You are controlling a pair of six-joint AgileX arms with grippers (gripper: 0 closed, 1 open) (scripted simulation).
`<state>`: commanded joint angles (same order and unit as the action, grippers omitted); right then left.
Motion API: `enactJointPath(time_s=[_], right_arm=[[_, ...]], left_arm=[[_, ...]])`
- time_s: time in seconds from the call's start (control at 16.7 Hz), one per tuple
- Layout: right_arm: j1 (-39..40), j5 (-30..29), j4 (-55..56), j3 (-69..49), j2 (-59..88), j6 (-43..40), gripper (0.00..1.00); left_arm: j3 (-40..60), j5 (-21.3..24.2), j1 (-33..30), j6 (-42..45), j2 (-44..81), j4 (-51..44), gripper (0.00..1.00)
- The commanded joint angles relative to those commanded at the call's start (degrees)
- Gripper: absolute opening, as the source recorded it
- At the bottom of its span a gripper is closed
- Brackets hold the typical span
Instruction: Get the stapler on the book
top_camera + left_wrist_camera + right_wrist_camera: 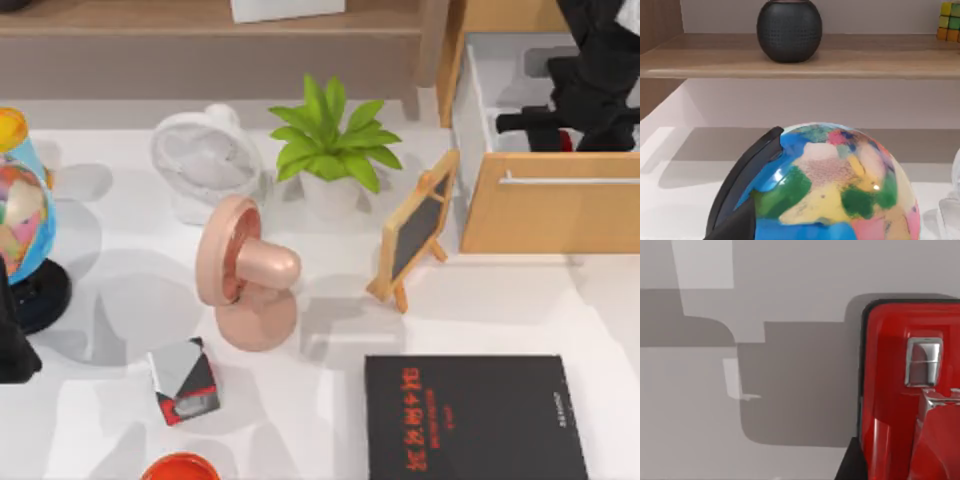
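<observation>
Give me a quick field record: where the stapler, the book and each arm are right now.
stapler: red, close in the right wrist view, over a pale grey surface
book: black, flat at the table's front right, nothing on it
drawer: open at the top view's upper right
right arm: reaching into the open drawer
left arm: parked at the table's left edge, beside the globe
task status: stapler not yet on the book

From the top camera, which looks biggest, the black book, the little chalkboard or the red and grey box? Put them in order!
1. The book, biggest by far.
2. The chalkboard.
3. The box, smallest, though not by much.
</observation>
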<state>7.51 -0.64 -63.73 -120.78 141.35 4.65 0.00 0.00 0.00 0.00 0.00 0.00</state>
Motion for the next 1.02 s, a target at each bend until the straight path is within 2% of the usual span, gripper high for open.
enactJointPath(time_s=[0.6, 1.02], right_arm=[[0.14, 0.05, -0.14, -0.09, -0.76, 0.02, 0.0], [0.51, 0.49, -0.75, 3.65, -10.49, -0.05, 0.0]], left_arm=[[0.0, 0.0, 0.0, 0.0, 0.0, 0.0, 1.0], [0.0, 0.0, 0.0, 0.0, 0.0, 0.0, 1.0]])
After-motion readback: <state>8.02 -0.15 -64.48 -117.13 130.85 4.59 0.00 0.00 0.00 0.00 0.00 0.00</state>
